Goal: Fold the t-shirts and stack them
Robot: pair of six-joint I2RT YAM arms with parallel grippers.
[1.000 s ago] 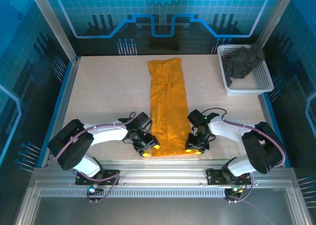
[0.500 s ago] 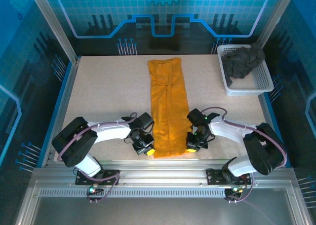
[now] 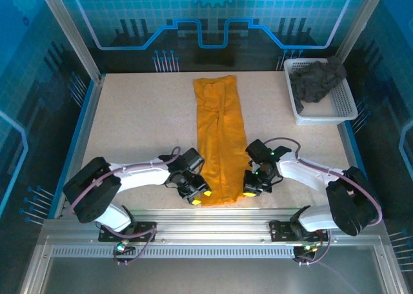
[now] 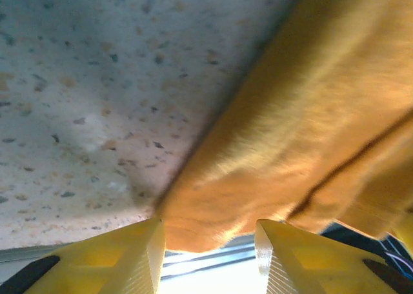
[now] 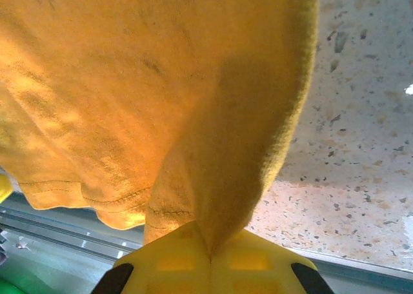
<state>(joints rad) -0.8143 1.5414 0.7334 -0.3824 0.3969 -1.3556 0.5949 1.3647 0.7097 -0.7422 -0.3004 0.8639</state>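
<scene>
The orange-yellow t-shirt [image 3: 219, 133] lies folded into a long narrow strip down the middle of the table, its near end at the front edge. My right gripper [image 3: 251, 189] is shut on the shirt's near right corner; in the right wrist view the cloth [image 5: 148, 81] rises in a pinched peak out of the closed yellow jaws [image 5: 210, 242]. At the near left corner my left gripper [image 3: 199, 196] stands open, and the shirt's hem [image 4: 310, 126] lies just beyond the gap between its fingers [image 4: 208, 233]. The dark grey t-shirt [image 3: 316, 81] sits crumpled in the basket.
The white mesh basket [image 3: 295, 110] stands at the back right corner of the speckled table [image 3: 142, 126]. A metal rail [image 3: 213, 218] runs along the near edge right behind both grippers. Blue walls enclose the sides and back.
The right gripper has closed on the shirt's near right corner. The left gripper shut, reopened and shifted slightly right towards the near left corner.
</scene>
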